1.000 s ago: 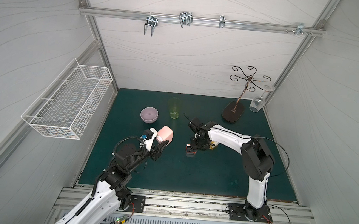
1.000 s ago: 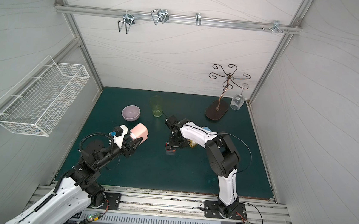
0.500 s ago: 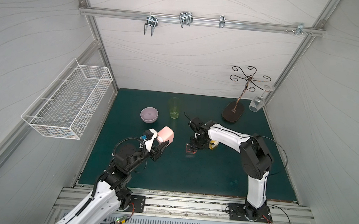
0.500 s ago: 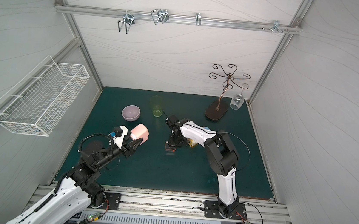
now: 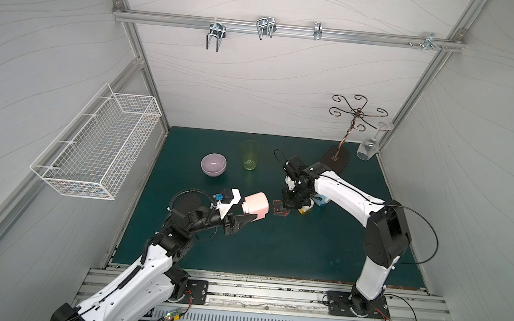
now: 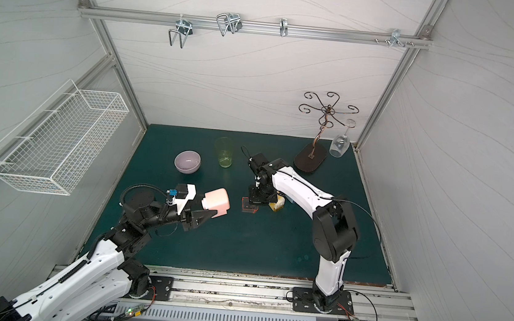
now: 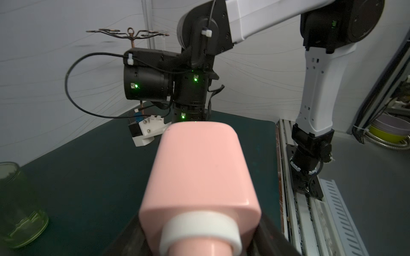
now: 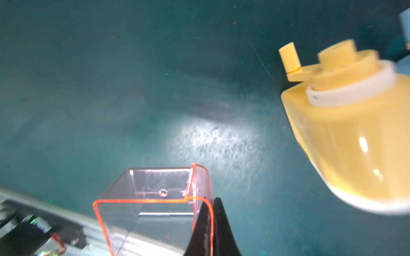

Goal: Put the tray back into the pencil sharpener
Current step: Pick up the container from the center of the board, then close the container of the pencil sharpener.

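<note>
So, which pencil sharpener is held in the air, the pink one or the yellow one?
The pink plastic pencil sharpener, clamped between the fingers of the left gripper. The yellow plastic sharpener rests on the dark green mat.

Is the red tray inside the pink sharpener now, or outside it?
Outside. The tray sits apart from the pink sharpener, its wall pinched by the right gripper.

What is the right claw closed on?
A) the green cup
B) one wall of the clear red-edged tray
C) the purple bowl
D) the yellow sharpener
B: the right wrist view shows the right claw shut on a side wall of the clear tray, with the yellow sharpener apart from it.
</note>
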`<state>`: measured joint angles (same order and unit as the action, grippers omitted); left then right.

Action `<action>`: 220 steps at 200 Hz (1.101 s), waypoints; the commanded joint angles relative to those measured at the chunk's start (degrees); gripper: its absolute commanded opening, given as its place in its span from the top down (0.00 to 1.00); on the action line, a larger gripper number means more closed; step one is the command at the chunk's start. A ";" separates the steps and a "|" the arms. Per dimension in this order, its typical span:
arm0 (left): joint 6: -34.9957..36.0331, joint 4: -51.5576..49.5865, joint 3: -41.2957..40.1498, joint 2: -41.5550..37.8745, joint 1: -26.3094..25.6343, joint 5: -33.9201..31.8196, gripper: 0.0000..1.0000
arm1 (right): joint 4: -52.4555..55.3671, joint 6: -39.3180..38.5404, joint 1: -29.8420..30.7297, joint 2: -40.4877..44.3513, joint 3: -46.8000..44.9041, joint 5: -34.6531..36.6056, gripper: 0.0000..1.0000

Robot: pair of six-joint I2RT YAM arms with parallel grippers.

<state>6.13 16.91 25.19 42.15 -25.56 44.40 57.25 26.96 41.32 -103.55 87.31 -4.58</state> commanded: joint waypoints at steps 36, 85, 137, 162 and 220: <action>9.07 -2.12 7.84 5.64 -2.70 7.97 1.00 | 17.98 -2.64 1.12 5.02 7.33 -3.18 1.00; 11.64 -3.06 8.51 7.51 -3.44 -2.07 1.00 | 27.41 -0.62 3.10 4.55 15.77 -3.33 1.00; 10.50 -2.50 8.47 8.07 -3.60 -4.61 1.00 | 31.64 0.29 5.58 0.57 24.96 -1.40 1.00; 10.33 -1.41 8.38 8.41 -3.71 -5.51 1.00 | 32.02 -0.15 6.06 -0.98 26.16 -2.01 1.00; 5.19 6.74 6.87 8.41 -3.67 -2.41 1.00 | 32.53 -0.94 5.62 -2.62 26.92 -2.52 1.00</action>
<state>13.41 15.64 30.39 50.72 -29.04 39.83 87.07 26.52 46.92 -105.51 112.77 -6.48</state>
